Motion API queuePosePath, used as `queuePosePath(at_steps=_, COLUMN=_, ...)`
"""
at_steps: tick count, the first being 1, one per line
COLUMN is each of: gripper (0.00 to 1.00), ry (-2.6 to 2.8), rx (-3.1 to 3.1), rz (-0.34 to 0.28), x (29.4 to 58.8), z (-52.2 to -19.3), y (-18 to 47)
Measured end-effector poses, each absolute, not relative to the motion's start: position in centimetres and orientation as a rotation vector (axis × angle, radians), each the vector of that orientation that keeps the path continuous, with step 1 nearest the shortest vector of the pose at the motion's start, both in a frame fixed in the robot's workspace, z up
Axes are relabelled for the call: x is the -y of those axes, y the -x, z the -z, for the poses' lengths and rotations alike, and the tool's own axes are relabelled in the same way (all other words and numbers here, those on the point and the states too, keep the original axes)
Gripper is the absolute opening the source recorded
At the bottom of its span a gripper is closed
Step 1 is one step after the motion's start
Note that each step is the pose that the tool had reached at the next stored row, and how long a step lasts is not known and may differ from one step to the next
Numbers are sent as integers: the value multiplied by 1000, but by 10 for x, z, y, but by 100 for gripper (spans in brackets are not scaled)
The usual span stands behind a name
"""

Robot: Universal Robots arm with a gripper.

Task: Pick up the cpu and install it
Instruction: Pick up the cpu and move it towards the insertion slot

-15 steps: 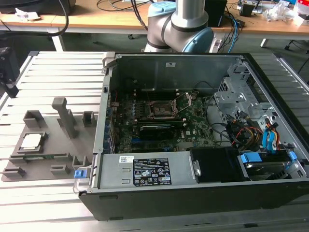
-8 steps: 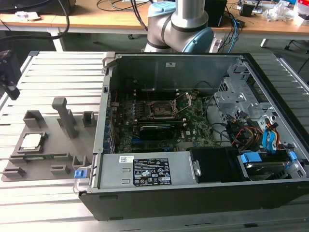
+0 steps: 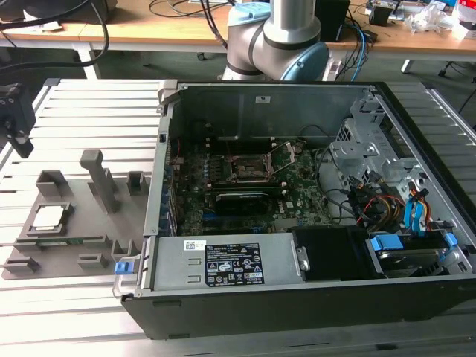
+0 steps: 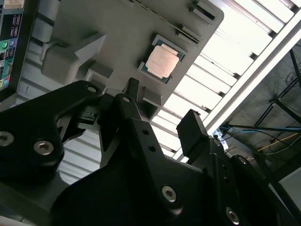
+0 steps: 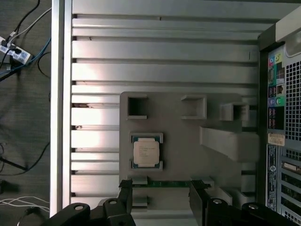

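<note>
The cpu (image 3: 48,217) is a small square chip with a silver top. It lies flat in a recess of the grey fixture tray (image 3: 74,201) at the exterior view's left, outside the computer case. It appears in both wrist views, as the cpu (image 5: 146,151) and the cpu (image 4: 162,60). My gripper (image 3: 22,145) hangs above the slatted table, off the tray's far corner and well clear of the chip. In the first wrist view the gripper (image 5: 162,197) is open, its two black fingers (image 5: 126,197) apart with nothing between them. The motherboard socket (image 3: 249,169) sits inside the open case.
The open black computer case (image 3: 297,297) fills the exterior view's middle and right, with cables and drive bays inside. A thin green memory stick (image 5: 164,183) lies in the tray beside the chip. Upright grey posts (image 3: 100,178) rise from the tray. The table is slatted aluminium (image 3: 89,104).
</note>
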State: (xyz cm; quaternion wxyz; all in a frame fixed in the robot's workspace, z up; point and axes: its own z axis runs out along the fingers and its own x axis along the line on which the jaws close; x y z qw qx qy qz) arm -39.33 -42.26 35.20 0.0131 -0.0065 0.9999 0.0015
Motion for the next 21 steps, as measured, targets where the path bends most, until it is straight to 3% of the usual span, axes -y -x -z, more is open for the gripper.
queuePosePath(at_steps=21, gripper=60, ry=20, rx=-3115, rz=-5, x=423, z=-331, y=393)
